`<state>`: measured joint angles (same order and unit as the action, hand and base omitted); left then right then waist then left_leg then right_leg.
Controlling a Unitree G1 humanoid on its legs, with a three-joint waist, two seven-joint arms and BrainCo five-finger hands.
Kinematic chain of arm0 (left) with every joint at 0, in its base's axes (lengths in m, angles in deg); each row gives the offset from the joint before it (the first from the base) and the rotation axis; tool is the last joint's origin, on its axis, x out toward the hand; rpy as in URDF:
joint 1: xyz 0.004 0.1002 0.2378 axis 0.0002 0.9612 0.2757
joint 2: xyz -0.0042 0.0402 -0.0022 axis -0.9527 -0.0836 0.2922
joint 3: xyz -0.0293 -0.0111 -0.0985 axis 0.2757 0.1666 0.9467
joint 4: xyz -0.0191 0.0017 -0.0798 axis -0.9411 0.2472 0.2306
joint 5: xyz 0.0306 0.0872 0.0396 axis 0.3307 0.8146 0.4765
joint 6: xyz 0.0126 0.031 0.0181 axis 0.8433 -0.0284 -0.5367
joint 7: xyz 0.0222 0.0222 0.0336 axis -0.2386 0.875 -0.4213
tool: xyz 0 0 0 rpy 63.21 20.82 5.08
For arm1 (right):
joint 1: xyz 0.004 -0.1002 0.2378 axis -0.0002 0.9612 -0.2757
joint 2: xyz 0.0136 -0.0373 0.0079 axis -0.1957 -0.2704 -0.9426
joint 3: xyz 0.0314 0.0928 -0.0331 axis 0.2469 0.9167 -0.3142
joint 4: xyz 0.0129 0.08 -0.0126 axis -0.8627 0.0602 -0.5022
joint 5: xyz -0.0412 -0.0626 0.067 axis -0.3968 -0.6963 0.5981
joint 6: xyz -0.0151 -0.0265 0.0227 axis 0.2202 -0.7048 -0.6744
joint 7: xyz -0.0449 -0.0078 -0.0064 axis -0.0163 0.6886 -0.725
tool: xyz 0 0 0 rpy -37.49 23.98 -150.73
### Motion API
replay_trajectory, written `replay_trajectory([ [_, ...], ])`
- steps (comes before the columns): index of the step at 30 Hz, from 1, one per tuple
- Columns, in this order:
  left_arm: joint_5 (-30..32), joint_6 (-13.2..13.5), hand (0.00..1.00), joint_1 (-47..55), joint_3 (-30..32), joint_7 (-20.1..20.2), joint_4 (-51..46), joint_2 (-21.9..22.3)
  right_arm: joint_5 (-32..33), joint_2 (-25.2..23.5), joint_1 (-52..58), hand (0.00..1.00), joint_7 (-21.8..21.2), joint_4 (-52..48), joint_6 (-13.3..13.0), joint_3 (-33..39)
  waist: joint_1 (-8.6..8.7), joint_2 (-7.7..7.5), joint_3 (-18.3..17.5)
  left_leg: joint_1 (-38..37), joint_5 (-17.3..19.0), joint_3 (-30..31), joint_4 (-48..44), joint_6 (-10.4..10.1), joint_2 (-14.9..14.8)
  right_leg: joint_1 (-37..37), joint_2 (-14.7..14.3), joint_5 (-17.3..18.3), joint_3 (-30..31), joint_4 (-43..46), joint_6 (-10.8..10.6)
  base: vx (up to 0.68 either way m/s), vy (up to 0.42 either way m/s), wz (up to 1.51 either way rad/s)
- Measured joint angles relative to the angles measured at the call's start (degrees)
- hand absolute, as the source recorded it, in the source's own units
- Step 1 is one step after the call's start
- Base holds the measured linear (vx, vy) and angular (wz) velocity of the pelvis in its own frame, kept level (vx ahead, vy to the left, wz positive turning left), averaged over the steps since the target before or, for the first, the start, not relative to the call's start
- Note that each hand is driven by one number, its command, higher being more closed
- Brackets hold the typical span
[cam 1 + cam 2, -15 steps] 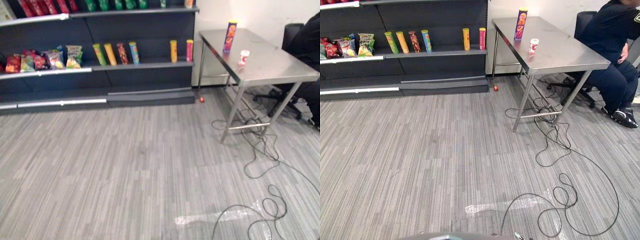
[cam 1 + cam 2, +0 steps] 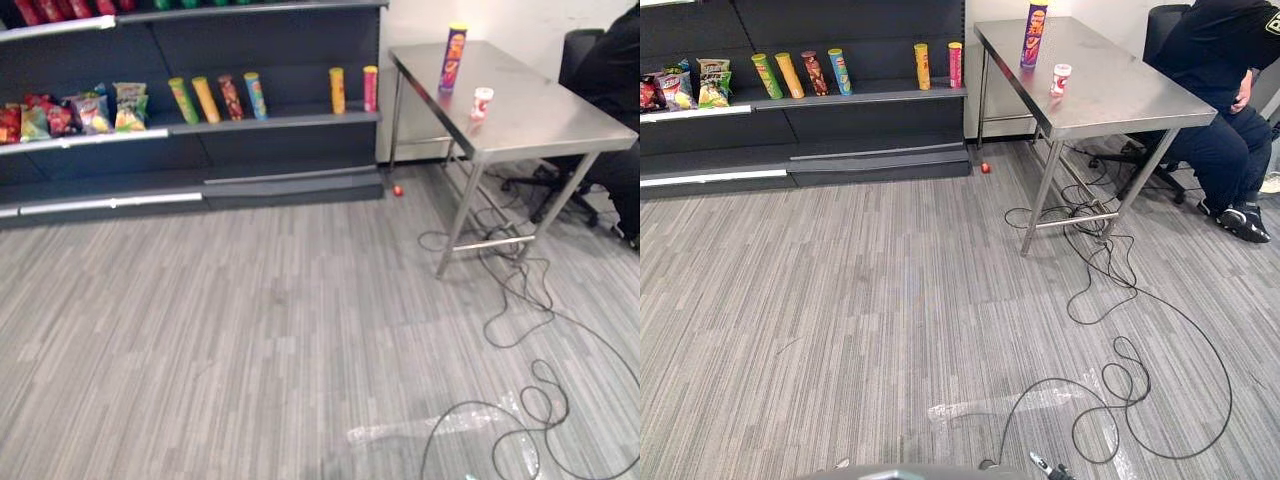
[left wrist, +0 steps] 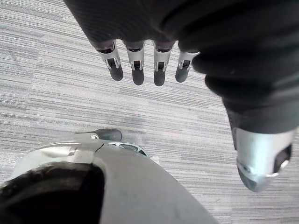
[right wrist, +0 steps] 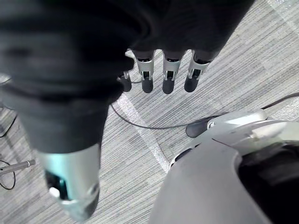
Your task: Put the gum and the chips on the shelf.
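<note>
Steel bench (image 2: 1130,95) at right, nr wall: tall chips can (image 2: 1033,30) upright twd far end, small gum tub (image 2: 1061,79) near it, not touching. Dark shelf (image 2: 870,93) at left, mid board: snack bags (image 2: 680,88) at left end, then cans in row, green (image 2: 766,76), orange (image 2: 790,75), brown (image 2: 814,73), blue (image 2: 840,71); gap; yellow (image 2: 923,66) + pink (image 2: 956,65) upright nr right end. Grey striped floor (image 2: 840,300): small red ball (image 2: 985,168) by shelf base, clear tape strip (image 2: 1010,406) nearer cam.

Floor (image 2: 840,300): grey striped carpet. Dark shelf unit (image 2: 290,65) at far left, white wall (image 2: 510,20) beside it. Steel table (image 2: 1120,95) at far right, black office chair (image 2: 1162,30) just behind.
</note>
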<state>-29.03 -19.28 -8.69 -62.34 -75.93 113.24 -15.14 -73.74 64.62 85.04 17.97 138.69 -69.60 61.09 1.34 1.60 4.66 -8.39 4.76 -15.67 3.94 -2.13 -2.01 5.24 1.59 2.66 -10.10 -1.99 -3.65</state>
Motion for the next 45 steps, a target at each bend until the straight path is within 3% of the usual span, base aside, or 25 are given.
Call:
replay_trajectory([
  [6, -0.02, 0.57, 0.0, 0.12, -0.1, 0.02, 0.09, -0.01, 3.94, -0.63, 0.5, 0.0, -0.07, -0.1, -1.3, 0.34, 0.02, -0.23, 0.14, -0.55, 0.03, -0.96, 0.14, -0.04, -0.25, 0.09, -0.27, -0.03, 0.66, -0.04, 0.05, -0.02, -0.03, -0.07],
  [16, -0.01, 0.57, 0.0, -0.23, -1.25, -0.01, 0.09, -0.29, 3.92, -0.64, 0.52, 0.0, -0.06, -0.37, -1.37, 0.13, 0.02, -0.32, 0.51, -0.49, 0.29, -1.0, 0.87, -0.45, -0.36, 0.27, -0.6, -0.06, 0.58, -1.35, 0.07, 0.01, -0.031, 0.0],
  [21, -0.02, 0.55, 0.0, -2.07, -1.22, -0.15, -0.04, -0.52, 4.6, -0.62, -1.83, 0.0, -0.04, -1.07, -1.41, -0.34, 0.06, -0.22, 3.02, 2.41, 0.7, -1.38, -1.52, -1.11, -1.16, -3.17, -0.76, 0.14, 0.12, 1.8, 0.2, 0.0, -0.019, -0.08],
  [22, -0.03, 0.55, 0.0, -2.64, -1.12, -0.3, -0.17, -0.76, 4.96, -0.6, -2.96, 0.0, -0.03, -1.11, -1.7, -0.42, 0.05, -0.64, 3.81, 3.27, 0.99, -1.92, -2.84, -1.56, -1.22, -4.39, -0.58, 1.14, 0.09, 3.38, 1.51, -0.01, -0.045, -0.1],
  [23, -0.1, 0.55, 0.0, -2.89, -1.07, -0.43, -0.37, -1.04, 5.16, -0.8, -3.34, 0.0, -0.04, -1.1, -1.87, -0.52, 0.02, -1.24, 4.19, 4.15, 1.55, -2.43, -4.8, -2.31, -1.22, -4.86, -0.13, 2.01, 0.03, 4.31, 1.84, -0.02, -0.084, -0.01],
  [25, -2.21, 0.61, 0.0, -3.02, -0.97, -0.5, -1.63, -1.8, 5.68, -1.09, -3.75, 0.0, -0.06, -1.07, -2.03, -2.51, -0.03, -2.92, 5.33, 11.1, 3.54, -2.67, -20.92, -4.03, -2.97, -4.78, 1.29, 3.49, -0.42, 6.21, 2.73, -0.03, -0.132, 0.16],
  [26, -2.32, 0.57, 0.0, -3.01, -0.9, -0.5, -2.15, -1.75, 5.67, -0.97, -3.72, 0.0, -0.11, -1.05, -2.01, -2.73, -0.03, -2.92, 5.56, 12.93, 3.72, -2.6, -25.61, -3.95, -3.91, -4.36, 1.28, 3.76, -0.59, 6.16, 2.95, -0.02, -0.132, 0.2],
  [28, -5.36, 0.55, 0.0, -2.94, 0.31, -0.42, -2.76, -0.54, 5.75, -0.5, -3.08, 0.0, -0.14, -1.09, -2.08, -2.66, -0.24, -1.73, 6.77, 18.46, 3.38, -2.24, -41.36, -3.22, -8.62, -1.46, -0.42, 5.28, -1.35, 6.15, 3.42, -0.01, -0.086, 0.13],
  [30, -8.73, 0.55, 0.0, -2.77, 1.18, -0.28, -2.76, -0.28, 6.16, -0.18, -2.76, 0.0, -0.09, -1.2, -2.21, -2.71, -0.28, -1.05, 7.02, 21.6, 3.62, -0.82, -47.57, -2.25, -9.91, 0.27, -0.9, 6.37, -1.0, 6.33, 4.27, 0.08, 0.003, 0.03],
  [31, -9.86, 0.57, 0.0, -2.77, 1.12, 0.09, -2.81, -0.25, 6.32, -0.01, -2.99, 0.0, -0.04, -1.02, -2.18, -2.68, -0.29, -1.01, 7.08, 23.53, 5.7, 0.24, -46.92, -2.23, -9.34, -0.02, -0.46, 6.81, -0.56, 6.65, 4.49, 0.11, 0.03, -0.04],
  [33, -10.71, 0.6, 0.0, -2.77, 1.06, 0.51, -2.81, -0.25, 6.67, 0.05, -2.98, 0.0, -0.04, -0.92, -2.04, -2.61, -0.34, -1.09, 7.22, 25.52, 6.34, 0.71, -40.39, -2.09, -8.24, -0.1, 0.64, 6.96, 0.01, 6.14, 4.32, 0.13, 0.079, -0.15],
  [35, -10.59, 0.68, 0.0, -2.75, 1.1, 0.61, -2.82, -0.23, 6.67, 0.08, -3.05, 0.0, -0.04, -0.94, -1.97, -2.62, -0.49, -1.09, 7.25, 26.2, 4.47, 0.95, -29.85, -2.08, -7.13, -0.06, 2.14, 7.48, 0.97, 6.12, 3.6, 0.2, 0.151, -0.25],
  [37, -10.5, 0.68, 0.0, -2.67, 1.36, 0.55, -2.9, 0.58, 6.66, 0.46, -2.79, 0.0, -0.04, -1.78, -2.02, -3.64, -0.47, -0.49, 7.36, 26.41, -2.14, 0.94, -15.12, -2.71, -7.15, 0.37, 3.33, 8.87, 2.93, 6.11, 1.85, 0.28, 0.233, -0.38],
  [39, -10.25, 0.71, 0.0, -2.48, 2.88, 0.5, -3.4, 1.56, 6.66, 1.11, -2.49, 0.0, -0.02, -3.07, -2.16, -5.21, -0.48, 0.68, 7.62, 27.54, -4.65, 1.43, -9.65, -2.93, -8.35, 1.28, 3.43, 10.43, 4.32, 6.05, 0.06, 0.37, 0.341, -0.43],
  [40, -10.26, 0.8, 0.0, -2.42, 3.46, 0.53, -3.34, 1.55, 6.65, 1.38, -2.72, 0.0, 0.01, -2.98, -2.22, -5.3, -0.66, 0.96, 7.67, 28.13, -9.81, 2.08, -9.9, -2.66, -8.75, 2.51, 4.01, 11.62, 5.51, 5.7, -1.11, 0.48, 0.439, -0.47],
  [41, -10.25, 0.81, 0.0, -2.16, 3.45, 0.58, -3.36, 1.49, 6.65, 1.05, -2.85, 0.0, 0.01, -2.82, -2.23, -5.25, -1.13, 0.97, 7.31, 28.0, -12.02, 1.79, -10.82, -1.36, -8.02, 2.99, 5.1, 12.16, 6.13, 5.39, -0.97, 0.35, 0.301, -0.45],
  [42, -10.23, 0.96, 0.0, -2.48, 3.49, 0.54, -3.4, 0.59, 6.65, 0.38, -3.42, 0.0, -0.03, -2.53, -2.27, -4.87, -1.6, -1.05, 7.12, 28.26, -10.03, 0.52, -13.15, 0.04, -6.54, 3.02, 7.23, 12.94, 6.98, 4.83, 0.0, 0.46, 0.279, -0.37],
  [43, -10.06, 1.68, 0.0, -2.88, 3.6, 0.52, -3.57, 0.09, 6.62, -0.67, -4.46, 0.0, -0.3, -2.03, -2.44, -4.09, -1.5, -2.02, 6.9, 29.84, -6.1, -0.11, -17.32, 0.89, -5.91, 2.55, 8.02, 10.19, 7.5, 5.49, -0.11, 0.46, 0.275, -0.3],
  [44, -10.1, 1.86, 0.0, -2.95, 3.51, 0.52, -3.29, -0.13, 6.6, -1.39, -4.65, 0.0, -0.37, -2.07, -2.89, -3.52, -1.62, -2.49, 6.58, 30.26, -3.28, -0.83, -20.57, 1.32, -5.15, 1.86, 9.83, 7.68, 8.28, 6.97, -2.64, 0.54, 0.361, -0.18],
  [45, -10.13, 1.86, 0.0, -2.87, 3.55, 0.52, -3.18, -0.23, 6.51, -1.57, -4.62, 0.0, -0.38, -1.72, -3.01, -3.32, -1.69, -2.91, 6.19, 29.91, -2.3, -1.39, -21.38, 1.98, -4.49, 1.85, 10.58, 7.3, 9.27, 7.85, -2.78, 0.45, 0.333, -0.11],
])
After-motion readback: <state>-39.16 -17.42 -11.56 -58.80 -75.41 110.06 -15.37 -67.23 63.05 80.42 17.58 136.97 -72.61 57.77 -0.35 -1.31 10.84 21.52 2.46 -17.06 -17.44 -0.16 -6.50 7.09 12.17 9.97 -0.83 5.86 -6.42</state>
